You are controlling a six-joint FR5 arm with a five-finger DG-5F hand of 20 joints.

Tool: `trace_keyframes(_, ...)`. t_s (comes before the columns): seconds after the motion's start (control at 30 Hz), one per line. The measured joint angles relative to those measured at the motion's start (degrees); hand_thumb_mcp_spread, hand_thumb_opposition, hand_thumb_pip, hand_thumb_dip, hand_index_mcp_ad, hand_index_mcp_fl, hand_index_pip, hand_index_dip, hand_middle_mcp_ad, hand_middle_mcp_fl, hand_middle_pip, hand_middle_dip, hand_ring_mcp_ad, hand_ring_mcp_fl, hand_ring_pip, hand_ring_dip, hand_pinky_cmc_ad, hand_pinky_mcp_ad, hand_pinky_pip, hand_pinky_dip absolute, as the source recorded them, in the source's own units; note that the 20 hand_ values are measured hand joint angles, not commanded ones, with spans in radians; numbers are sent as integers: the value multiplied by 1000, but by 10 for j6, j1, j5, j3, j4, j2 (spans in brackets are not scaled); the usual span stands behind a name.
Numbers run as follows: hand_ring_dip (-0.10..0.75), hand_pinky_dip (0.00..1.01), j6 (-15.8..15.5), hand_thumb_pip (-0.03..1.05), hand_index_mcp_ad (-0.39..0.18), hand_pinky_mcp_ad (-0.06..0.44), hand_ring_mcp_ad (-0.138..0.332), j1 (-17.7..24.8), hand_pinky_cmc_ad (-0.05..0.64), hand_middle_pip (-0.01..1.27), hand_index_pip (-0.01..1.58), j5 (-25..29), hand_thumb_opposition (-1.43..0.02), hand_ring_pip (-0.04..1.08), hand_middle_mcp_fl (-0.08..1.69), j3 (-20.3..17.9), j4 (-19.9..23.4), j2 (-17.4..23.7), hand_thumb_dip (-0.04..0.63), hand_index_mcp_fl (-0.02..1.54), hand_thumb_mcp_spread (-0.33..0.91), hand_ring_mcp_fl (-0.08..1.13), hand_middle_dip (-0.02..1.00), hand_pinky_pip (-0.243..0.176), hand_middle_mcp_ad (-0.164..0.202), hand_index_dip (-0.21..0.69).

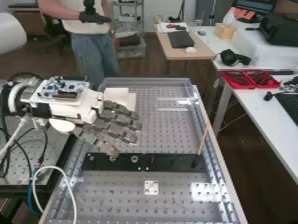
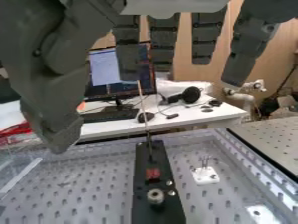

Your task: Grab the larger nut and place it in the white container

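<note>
Grasp and delivery both left to do.
Left to right in the high view, I see the hand [image 1: 118,131], wide, fingers extended and holding nothing, its thumb tip near the larger nut standing on the black bar; then what I take for the white container [image 1: 122,95], beyond the fingers. I judge the approach nearly done; closing, lifting, carrying and releasing remain.
</note>
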Motion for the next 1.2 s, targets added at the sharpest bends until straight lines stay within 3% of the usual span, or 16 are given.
trace_keyframes(0.27, 150, 600, 3, 644, -96, 363, 206, -35, 394, 138, 1061, -39, -836, 94, 70, 3, 35, -53, 126, 49, 250, 10, 222, -91, 89, -131)
trace_keyframes(0.37, 150, 600, 0, 677, -98, 363, 206, -39, 394, 138, 1203, -46, -843, 94, 38, 3, 46, -68, 159, 37, 265, 10, 222, -91, 89, -86)
trace_keyframes(0.6, 150, 600, 0, 696, -103, 360, 209, -39, 394, 138, 1440, -33, -848, 94, 31, -15, 97, -88, 164, 19, 265, 9, 222, -91, 93, 7)
trace_keyframes(0.87, 147, 600, 12, 710, -103, 342, 211, -28, 394, 136, 1536, 6, -869, 94, 33, -37, 141, -103, 187, 19, 283, 9, 218, -89, 93, 110)
trace_keyframes(1.2, 150, 572, 8, 712, -103, 340, 213, -23, 393, 136, 1552, -1, -895, 94, 33, -31, 143, -117, 190, 21, 312, 9, 222, -89, 94, 138)
